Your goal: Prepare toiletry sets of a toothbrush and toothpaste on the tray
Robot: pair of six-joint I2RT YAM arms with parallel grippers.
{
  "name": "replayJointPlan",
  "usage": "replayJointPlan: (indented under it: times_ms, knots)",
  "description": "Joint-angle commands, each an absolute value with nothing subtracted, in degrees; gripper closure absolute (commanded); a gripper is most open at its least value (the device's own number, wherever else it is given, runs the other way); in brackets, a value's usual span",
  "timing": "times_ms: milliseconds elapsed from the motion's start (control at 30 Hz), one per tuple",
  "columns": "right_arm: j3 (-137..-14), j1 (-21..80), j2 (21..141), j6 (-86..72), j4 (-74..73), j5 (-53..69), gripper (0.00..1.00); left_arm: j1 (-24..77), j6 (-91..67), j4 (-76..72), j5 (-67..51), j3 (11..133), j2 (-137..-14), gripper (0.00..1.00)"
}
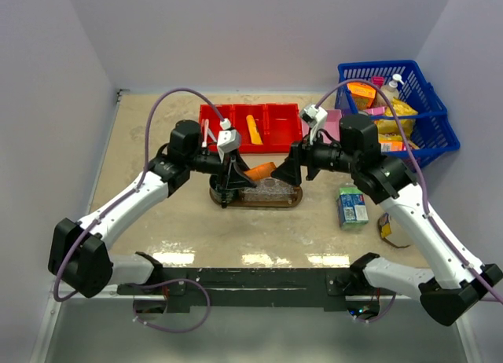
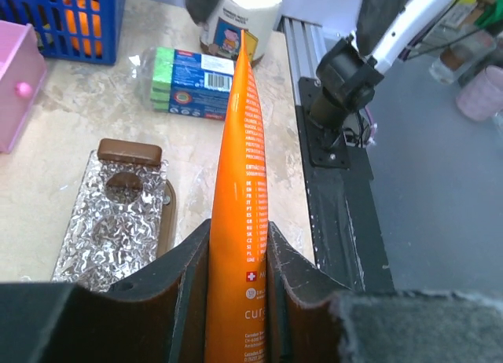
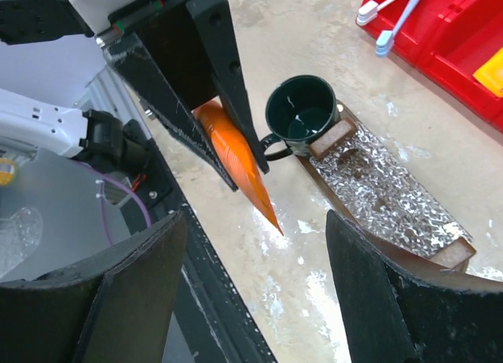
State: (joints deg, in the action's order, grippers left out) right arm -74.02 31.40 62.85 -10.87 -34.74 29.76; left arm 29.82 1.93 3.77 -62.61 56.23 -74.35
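My left gripper (image 1: 233, 177) is shut on the deep orange toothpaste tube (image 1: 260, 170) and holds it above the middle of the dark brown tray (image 1: 292, 199). In the left wrist view the tube (image 2: 240, 143) stands clamped between both fingers, beside the tray (image 2: 167, 221). My right gripper (image 1: 286, 171) is open and empty, facing the tube's tip (image 3: 259, 194) just right of it. The yellower tube (image 1: 254, 130) lies in the red bin's middle compartment. White toothbrushes (image 1: 206, 132) lie in the bin's left compartment and also show in the right wrist view (image 3: 393, 5).
The red three-compartment bin (image 1: 283, 141) stands behind the tray. A dark green mug (image 3: 301, 114) sits at the tray's left end. A pink box (image 1: 333, 124) and a blue basket (image 1: 434, 111) of goods stand at the back right. A green and blue packet (image 1: 353, 205) lies right of the tray.
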Motion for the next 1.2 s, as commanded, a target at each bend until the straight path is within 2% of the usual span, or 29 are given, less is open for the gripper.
replayJointPlan:
  times_ms: [0, 67, 433, 767, 867, 967, 1000, 1067, 1100, 1133, 1167]
  knots:
    - [-72.25, 31.38, 60.82, -13.27, -27.51, 34.01, 0.28, 29.0, -3.34, -5.88, -68.64, 56.08, -71.54, 0.96]
    - [-71.81, 31.38, 61.17, -13.45, -27.25, 34.71, 0.29, 28.92, -3.78, -6.33, -69.26, 55.9, -71.45, 0.96]
    - [-70.4, 31.38, 62.75, -13.36, -24.61, 38.22, 0.63, 28.92, -4.22, -6.94, -71.37, 55.81, -71.46, 0.96]
    - [-67.85, 31.55, 63.19, -14.33, -21.98, 42.1, 0.74, 28.92, -4.48, -7.56, -70.66, 55.55, -71.54, 0.96]
    - [-67.24, 31.46, 63.19, -14.85, -21.01, 42.45, 0.8, 28.83, -4.48, -7.56, -70.58, 55.63, -71.72, 0.96]
    - [-66.8, 31.47, 63.19, -15.64, -19.34, 42.89, 0.99, 28.92, -4.39, -7.38, -70.31, 55.55, -71.63, 0.95]
    - [-66.62, 31.46, 63.02, -15.91, -18.99, 42.63, 1.0, 28.92, -4.22, -7.21, -69.79, 55.63, -71.63, 0.94]
    - [-66.45, 31.55, 62.67, -16.43, -18.2, 42.1, 1.0, 28.92, -3.87, -6.42, -69.09, 55.81, -71.63, 0.85]
    - [-66.62, 31.55, 62.32, -16.87, -18.11, 40.88, 1.0, 28.92, -3.17, -5.81, -68.3, 56.16, -71.63, 0.78]
    - [-66.8, 31.47, 62.14, -17.05, -18.19, 40.17, 1.0, 28.92, -2.56, -5.1, -67.51, 56.42, -71.37, 0.6]
    - [-67.67, 31.46, 62.05, -17.14, -18.8, 39.47, 1.0, 28.92, -2.2, -4.05, -66.54, 56.51, -71.19, 0.5]
